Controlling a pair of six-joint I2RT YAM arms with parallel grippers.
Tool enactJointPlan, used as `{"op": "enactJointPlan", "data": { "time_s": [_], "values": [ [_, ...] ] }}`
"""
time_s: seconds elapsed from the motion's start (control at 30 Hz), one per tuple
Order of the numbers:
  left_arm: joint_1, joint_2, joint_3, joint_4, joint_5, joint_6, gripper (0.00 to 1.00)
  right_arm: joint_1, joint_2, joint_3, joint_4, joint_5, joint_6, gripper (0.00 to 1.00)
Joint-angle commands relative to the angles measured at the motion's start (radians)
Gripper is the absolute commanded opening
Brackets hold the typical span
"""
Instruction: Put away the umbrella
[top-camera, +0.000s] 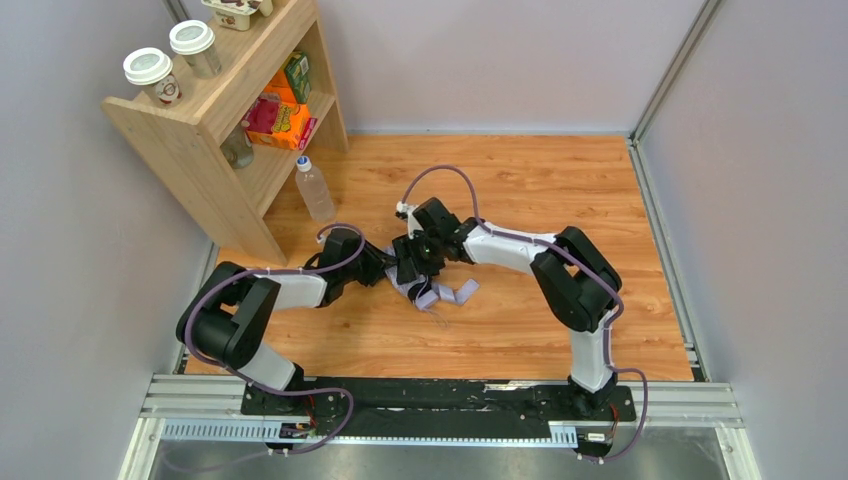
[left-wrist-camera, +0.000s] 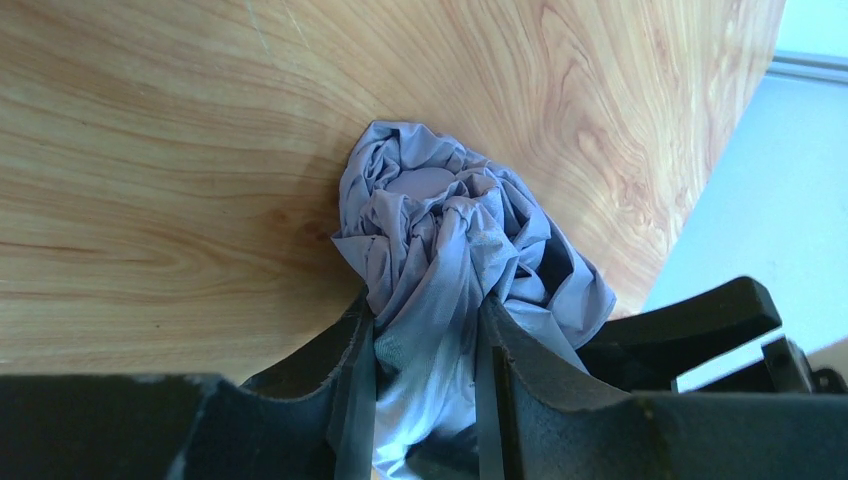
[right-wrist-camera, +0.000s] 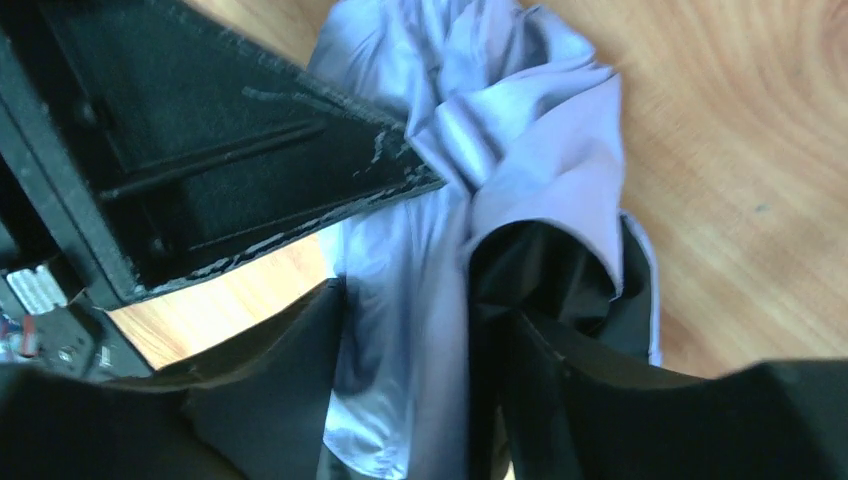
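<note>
From above, the two black grippers meet in the middle of the wooden table (top-camera: 520, 180). They cover most of the umbrella (top-camera: 437, 293), so only a small pale purple lump with a few floppy flaps sticks out near them. Which finger belongs to which arm is hard to tell from up there.

Up close, only cloth shows, and the bottom of the bundle is cut off behind the fingers. The cloth is thin, smooth and a bit shiny. It is scrunched into a round, twisty ball with lots of folds. One fold opens to show a dark inside.

The left gripper (left-wrist-camera: 425, 320) has its two black fingers (left-wrist-camera: 340, 370) pressed on the cloth from both sides, pinching it. The right gripper (right-wrist-camera: 410, 310) also has cloth lying between its fingers, but I cannot tell if it is squeezing or loose. The fingers are hard, flat and scuffed at the edges.

A wooden shelf (top-camera: 200, 130) stands far left, with a clear bottle (top-camera: 315, 190) beside it.
</note>
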Motion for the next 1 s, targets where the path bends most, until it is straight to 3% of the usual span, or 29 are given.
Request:
{"op": "enactJointPlan", "data": {
  "time_s": [0.0,0.03,0.2,0.37,0.57,0.67,0.87,0.97],
  "values": [
    [-0.019,0.078,-0.085,-0.277,-0.049,0.065,0.22,0.087,-0.054,0.053,-0.317,0.253,-0.087,0.69],
    [-0.019,0.077,-0.087,-0.282,-0.049,0.065,0.22,0.106,-0.062,0.066,-0.326,0.305,-0.101,0.77],
    [-0.019,0.075,-0.087,-0.282,-0.040,0.060,0.22,0.187,-0.034,0.170,-0.429,0.566,-0.124,0.90],
    [-0.019,0.061,-0.093,-0.280,-0.031,0.056,0.22,0.238,0.028,0.205,-0.437,0.766,-0.112,0.93],
    [-0.019,0.015,-0.099,-0.291,-0.043,0.045,0.22,0.259,0.131,0.224,-0.346,0.786,-0.087,0.88],
    [-0.019,-0.003,-0.092,-0.300,-0.039,0.048,0.22,0.275,0.156,0.209,-0.316,0.761,-0.061,0.77],
    [-0.019,-0.083,-0.098,-0.302,-0.022,0.057,0.25,0.250,0.154,0.019,-0.225,0.635,-0.006,0.25],
    [-0.014,-0.188,-0.110,-0.302,-0.028,0.068,0.37,0.226,0.133,-0.085,-0.141,0.501,-0.003,0.03]
  ]
}}
